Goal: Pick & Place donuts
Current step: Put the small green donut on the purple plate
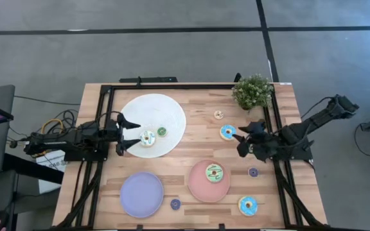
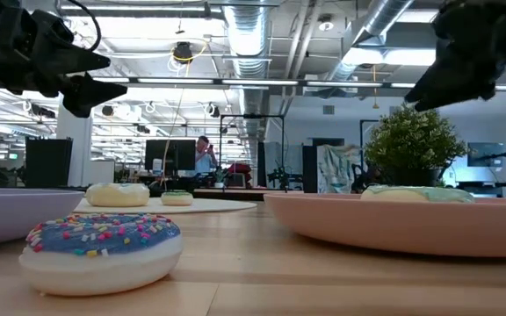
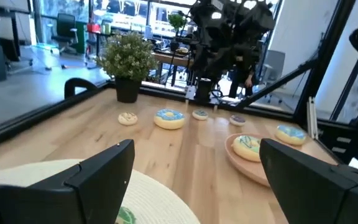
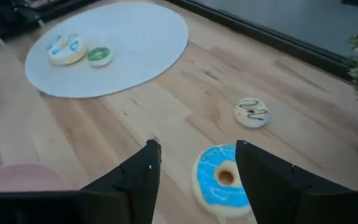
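Observation:
My left gripper (image 1: 135,133) (image 3: 194,149) is open and hangs above the near-left part of the large white disc (image 1: 172,109). Just ahead of its fingertips a cream donut with blue icing (image 1: 148,138) lies on the disc, with a small green donut (image 1: 162,131) beside it. My right gripper (image 1: 244,140) (image 4: 197,149) is half open and closing, and hovers over a blue-iced donut (image 1: 228,132) (image 4: 222,180) that lies flat on the wood. Its fingers are well above this donut. A small cream donut (image 1: 218,115) (image 4: 252,112) lies farther off.
A pink plate (image 1: 198,189) carries a green-iced donut (image 1: 214,172). The lilac plate (image 1: 141,194) sits at the near left. Loose donuts: purple (image 1: 175,204), purple (image 1: 254,172), blue (image 1: 248,205). A potted plant (image 1: 252,91) stands at the far right. A black frame borders the table.

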Robot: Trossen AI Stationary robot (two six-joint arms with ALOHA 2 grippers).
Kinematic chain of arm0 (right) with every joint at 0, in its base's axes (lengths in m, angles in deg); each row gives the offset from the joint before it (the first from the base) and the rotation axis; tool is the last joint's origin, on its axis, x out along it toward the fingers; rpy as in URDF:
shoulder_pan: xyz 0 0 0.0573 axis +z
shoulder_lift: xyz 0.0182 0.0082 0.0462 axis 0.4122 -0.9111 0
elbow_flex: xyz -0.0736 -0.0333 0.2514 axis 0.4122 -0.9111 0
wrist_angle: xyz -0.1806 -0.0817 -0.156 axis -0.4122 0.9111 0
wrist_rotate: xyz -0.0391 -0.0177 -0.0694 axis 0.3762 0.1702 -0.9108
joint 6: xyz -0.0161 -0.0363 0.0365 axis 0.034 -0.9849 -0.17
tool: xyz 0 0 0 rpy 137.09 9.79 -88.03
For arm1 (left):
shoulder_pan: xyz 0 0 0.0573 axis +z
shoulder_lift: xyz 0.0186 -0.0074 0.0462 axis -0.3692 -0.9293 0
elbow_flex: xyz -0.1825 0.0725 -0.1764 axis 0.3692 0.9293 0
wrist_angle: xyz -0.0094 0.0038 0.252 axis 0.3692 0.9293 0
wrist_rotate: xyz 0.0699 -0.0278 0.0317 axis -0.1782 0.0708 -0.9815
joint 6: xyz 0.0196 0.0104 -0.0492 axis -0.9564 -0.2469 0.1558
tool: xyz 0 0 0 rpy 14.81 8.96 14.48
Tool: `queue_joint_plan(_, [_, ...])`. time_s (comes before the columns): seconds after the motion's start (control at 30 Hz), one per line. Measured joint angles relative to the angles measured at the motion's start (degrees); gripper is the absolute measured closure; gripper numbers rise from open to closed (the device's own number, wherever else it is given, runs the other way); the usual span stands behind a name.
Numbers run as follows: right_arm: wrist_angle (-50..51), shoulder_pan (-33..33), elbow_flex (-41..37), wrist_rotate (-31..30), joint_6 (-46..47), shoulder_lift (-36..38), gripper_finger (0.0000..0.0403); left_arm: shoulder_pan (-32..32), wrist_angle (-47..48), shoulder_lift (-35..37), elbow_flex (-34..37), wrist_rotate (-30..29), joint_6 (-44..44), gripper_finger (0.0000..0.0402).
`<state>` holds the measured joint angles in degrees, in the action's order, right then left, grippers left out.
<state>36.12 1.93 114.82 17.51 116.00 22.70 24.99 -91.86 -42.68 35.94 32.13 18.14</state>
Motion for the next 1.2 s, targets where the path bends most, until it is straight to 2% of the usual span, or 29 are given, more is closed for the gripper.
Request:
queue_joint_plan(0.2, [-17.7,-4.2,-8.6,3.2,-8.7,0.0,0.0214,0.0,-1.2,0.0,0.0,-0.3,0.5,0.0061])
queue_joint_plan(0.37, [-24.8,-7.5,-10.0,4.9,-15.4,0.0,0.0219,0.0,-2.1,0.0,0.0,-0.3,0.5,0.0061])
queue_joint_plan(0.6, [-27.7,-10.3,-10.0,9.0,-20.6,0.0,0.0224,0.0,-1.8,0.0,0.0,-0.9,2.2,0.0061])
queue_joint_plan(0.93, [-27.3,-10.3,-10.0,9.2,-21.1,-0.4,0.0226,0.0,-1.6,0.0,0.0,-2.2,5.2,0.0061])
queue_joint_plan(1.07, [-27.3,-10.3,-10.0,9.2,-21.1,-0.4,0.0226,0.0,-3.0,0.0,0.0,-8.2,10.4,0.0061])
queue_joint_plan(1.2, [-27.3,-10.3,-10.0,9.2,-21.1,-0.4,0.0228,0.0,-2.2,-1.8,0.0,-17.2,10.9,0.0061])
